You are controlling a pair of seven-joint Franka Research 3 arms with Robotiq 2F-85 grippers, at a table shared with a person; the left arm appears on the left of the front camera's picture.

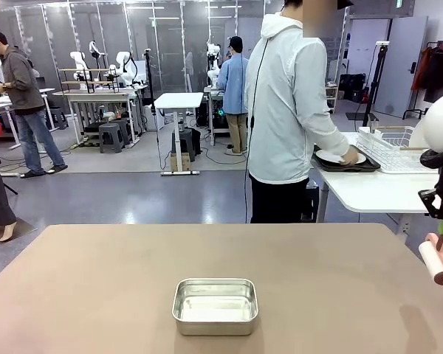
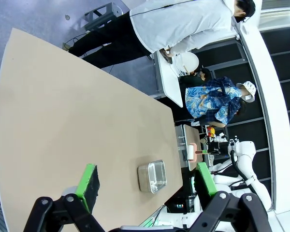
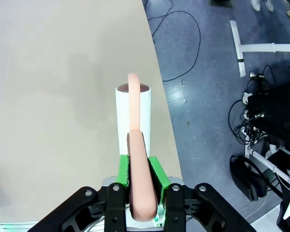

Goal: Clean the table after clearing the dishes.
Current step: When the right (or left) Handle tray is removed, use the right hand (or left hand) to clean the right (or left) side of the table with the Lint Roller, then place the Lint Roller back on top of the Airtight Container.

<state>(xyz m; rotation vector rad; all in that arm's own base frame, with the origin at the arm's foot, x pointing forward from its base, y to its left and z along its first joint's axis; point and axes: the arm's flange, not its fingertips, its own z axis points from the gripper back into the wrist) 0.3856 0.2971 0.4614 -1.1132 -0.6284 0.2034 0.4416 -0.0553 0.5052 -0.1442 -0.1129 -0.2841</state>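
Steel pan (image 1: 215, 306) sits empty on the table (image 1: 96, 295); right claw (image 3: 138, 180) pinches a lint roller (image 3: 133, 116), left claw (image 2: 145, 186) spread.

Right tool (image 3: 139, 180) clamped on pink handle (image 3: 137, 179) of lint roller, green pads (image 3: 122, 171) pressing both sides. Handle runs up, curves over white roll (image 3: 133, 113); dark end cap visible at roll top. Roll hangs above table (image 3: 53, 96) near its right edge. Table top plain taupe. Beyond edge: grey-blue floor (image 3: 203, 96), black cables (image 3: 179, 43) looping, white stand legs (image 3: 261, 48), dark gear at lower right.
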